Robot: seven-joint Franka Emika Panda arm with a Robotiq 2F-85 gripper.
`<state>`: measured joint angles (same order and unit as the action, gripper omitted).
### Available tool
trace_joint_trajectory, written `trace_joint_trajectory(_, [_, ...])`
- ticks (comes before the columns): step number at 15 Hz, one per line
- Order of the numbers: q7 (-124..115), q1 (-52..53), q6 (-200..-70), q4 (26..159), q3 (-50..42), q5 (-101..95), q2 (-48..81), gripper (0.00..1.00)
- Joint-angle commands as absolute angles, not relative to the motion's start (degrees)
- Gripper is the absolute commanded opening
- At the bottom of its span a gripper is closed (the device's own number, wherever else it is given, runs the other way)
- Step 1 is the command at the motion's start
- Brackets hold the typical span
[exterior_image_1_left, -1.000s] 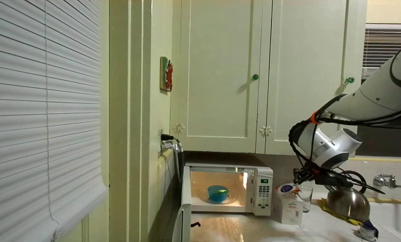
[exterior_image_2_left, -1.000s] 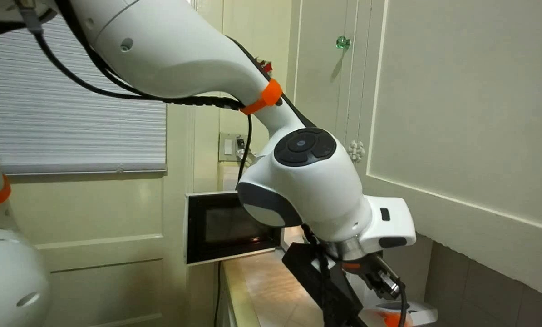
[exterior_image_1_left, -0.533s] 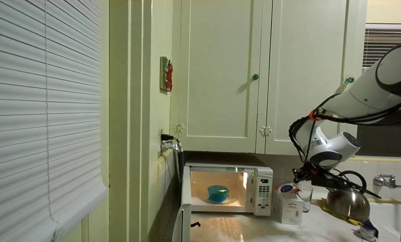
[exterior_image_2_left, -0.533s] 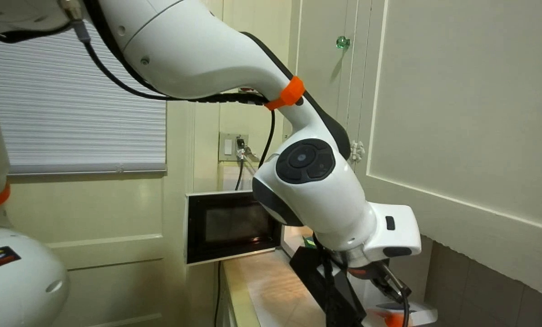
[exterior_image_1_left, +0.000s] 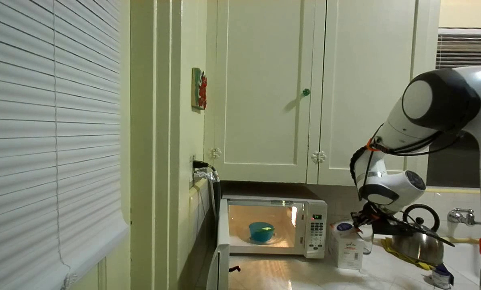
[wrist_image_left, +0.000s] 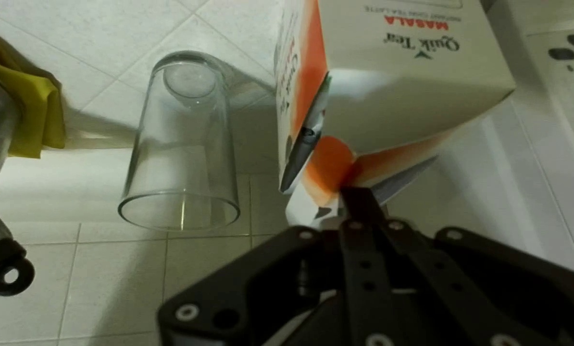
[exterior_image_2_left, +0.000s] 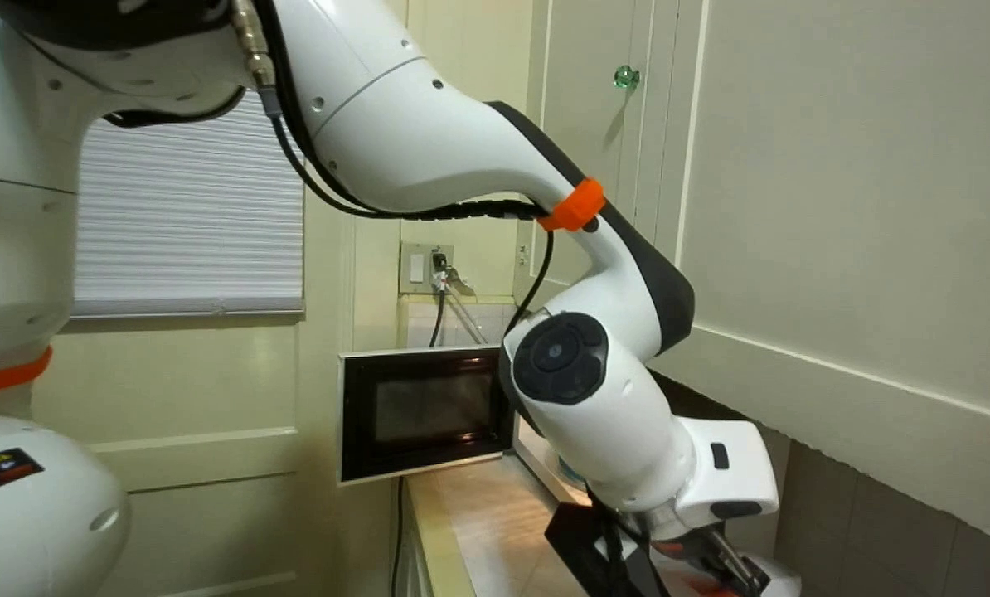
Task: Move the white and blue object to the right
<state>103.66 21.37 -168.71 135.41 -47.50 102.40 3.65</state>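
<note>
Tool [wrist_image_left: 360, 196] lower than before, jaws together, just by the tea box [wrist_image_left: 412, 108], contact unclear

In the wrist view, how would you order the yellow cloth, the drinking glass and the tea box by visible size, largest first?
1. tea box
2. drinking glass
3. yellow cloth
The picture's edge cuts off part of the box and the cloth, so this ranks only what shows.

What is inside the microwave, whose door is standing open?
In an exterior view, the microwave holds a blue bowl with something green near its rim. Its wall hides whatever lies deeper, and the bowl covers the spot beneath.
</note>
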Motion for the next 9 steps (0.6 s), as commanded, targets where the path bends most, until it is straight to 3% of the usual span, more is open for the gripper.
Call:
trace_joint_trajectory(1, [113.1, 20.1, -162.8, 132.4, -47.9, 113.4, 13.2, 0.0])
trace_joint_trajectory(9, [119.9, 18.7, -157.8, 129.8, -47.6, 122.8, 20.4, 0.0])
